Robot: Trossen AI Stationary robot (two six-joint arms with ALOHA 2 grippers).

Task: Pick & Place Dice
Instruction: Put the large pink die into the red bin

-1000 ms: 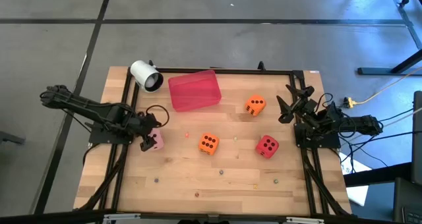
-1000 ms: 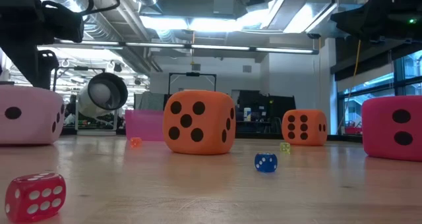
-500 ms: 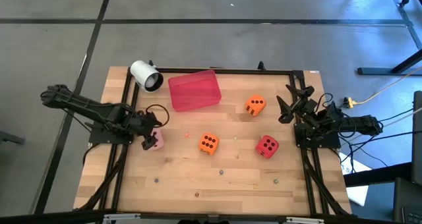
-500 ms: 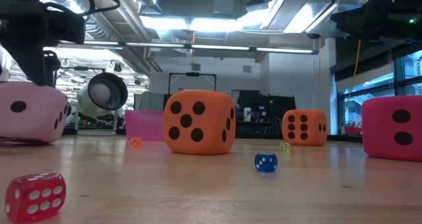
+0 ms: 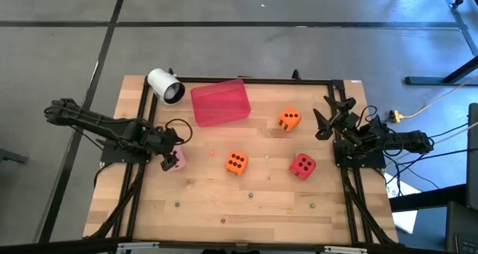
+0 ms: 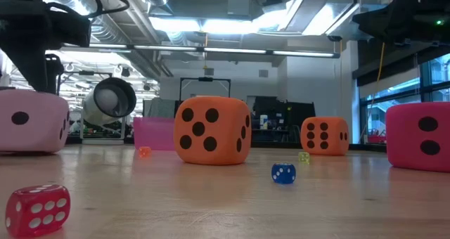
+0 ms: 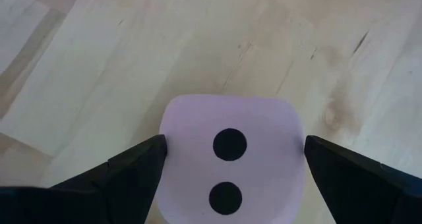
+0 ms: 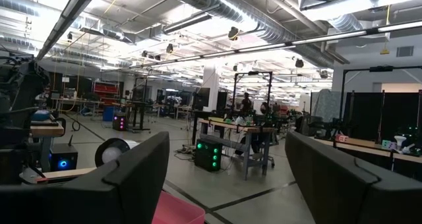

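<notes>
Fingers of my left gripper (image 7: 231,165) clasp the pink die (image 7: 231,159) on the bench (image 5: 224,198); my right gripper (image 5: 326,116) waits, fingers spread, by the bench's right edge.

Pale pink soft cube die (image 5: 178,159) nudged slightly since a second ago, tilted mid-way, now flat again between left gripper (image 5: 173,158) fingers (image 7: 125,178). Left arm holding still at table's left edge.
</notes>
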